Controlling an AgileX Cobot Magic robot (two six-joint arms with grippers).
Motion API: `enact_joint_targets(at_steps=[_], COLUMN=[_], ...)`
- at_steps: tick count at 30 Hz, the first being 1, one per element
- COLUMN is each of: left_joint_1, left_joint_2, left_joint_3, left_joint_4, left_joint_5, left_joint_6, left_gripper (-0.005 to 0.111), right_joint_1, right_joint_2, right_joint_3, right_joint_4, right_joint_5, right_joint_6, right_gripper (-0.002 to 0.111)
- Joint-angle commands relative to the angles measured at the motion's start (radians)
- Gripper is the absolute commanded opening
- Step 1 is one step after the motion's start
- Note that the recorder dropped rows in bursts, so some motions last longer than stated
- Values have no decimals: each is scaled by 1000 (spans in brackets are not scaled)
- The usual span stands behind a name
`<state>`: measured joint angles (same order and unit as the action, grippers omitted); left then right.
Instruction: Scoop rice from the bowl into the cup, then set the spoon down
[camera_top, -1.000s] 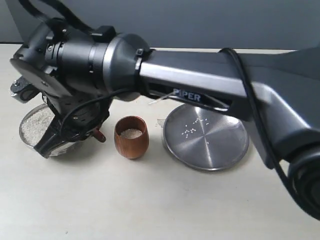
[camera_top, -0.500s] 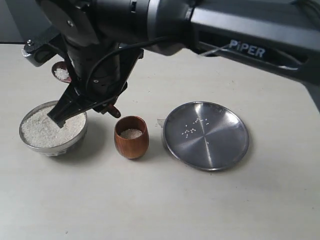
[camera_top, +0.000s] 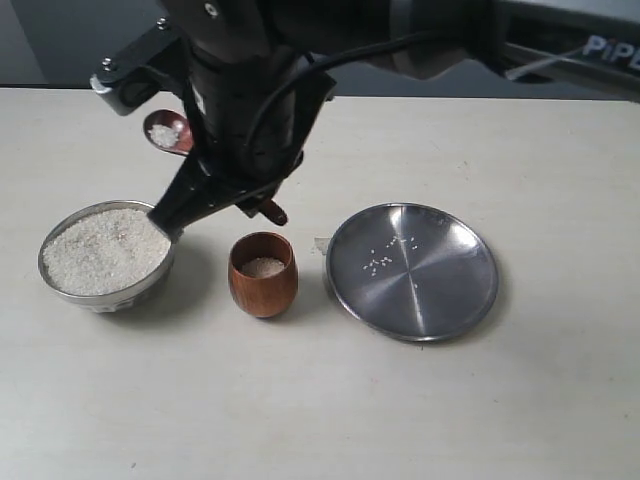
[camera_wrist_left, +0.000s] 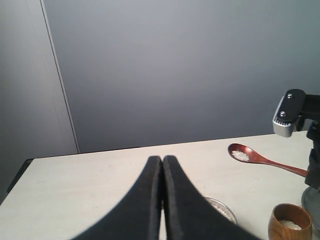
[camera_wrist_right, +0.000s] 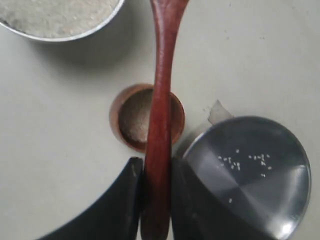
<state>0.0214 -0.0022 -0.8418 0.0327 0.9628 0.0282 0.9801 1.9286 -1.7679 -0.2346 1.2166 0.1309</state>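
My right gripper (camera_top: 172, 210) (camera_wrist_right: 155, 162) is shut on the handle of the dark wooden spoon (camera_top: 167, 131) (camera_wrist_right: 162, 75), near its end. The spoon is held in the air, level, with a little rice in its oval bowl, above and behind the gap between bowl and cup. The silver bowl (camera_top: 48, 268) holds a heap of rice (camera_top: 100, 250). The wooden cup (camera_top: 262, 290) (camera_wrist_right: 122, 127) stands right of it with some rice at its bottom. My left gripper (camera_wrist_left: 162, 159) is shut and empty, well away from the spoon (camera_wrist_left: 242, 155).
A flat steel plate (camera_top: 430, 305) (camera_wrist_right: 280, 200) lies right of the cup with several stray grains on it. The big black right arm crosses the top of the exterior view. A small scrap of tape sits at the plate's left edge.
My right gripper has lifted out of the bowl with the spoon and moved up and to the right, toward the cup. The bowl's rice is now uncovered.
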Motion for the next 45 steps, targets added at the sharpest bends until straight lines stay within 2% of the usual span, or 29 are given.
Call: enact_joint_targets(at_steps=[1, 11, 17, 26, 45], left_joint_1=[-2, -2, -2, -2, -2], left_joint_2=[2, 2, 2, 2, 2], left_joint_3=[-7, -7, -7, -7, -7], left_joint_4=[6, 6, 6, 6, 6], left_joint_5=[-6, -6, -6, -6, -6], left_joint_6=[-1, -1, -1, -1, -1], left_gripper=[0, 0, 0, 0, 0], right_joint_1=[-23, -50, -10, 58, 58], right_joint_2=[-87, -210, -210, -208, -208], right_joint_3=[125, 405, 513, 536, 547], right_joint_4=[-21, -71, -179, -304, -391], right_joint_5=[-8, -96, -129, -150, -136], right_joint_6=[3, 3, 0, 58, 45], right_gripper=[-1, -1, -1, -1, -1])
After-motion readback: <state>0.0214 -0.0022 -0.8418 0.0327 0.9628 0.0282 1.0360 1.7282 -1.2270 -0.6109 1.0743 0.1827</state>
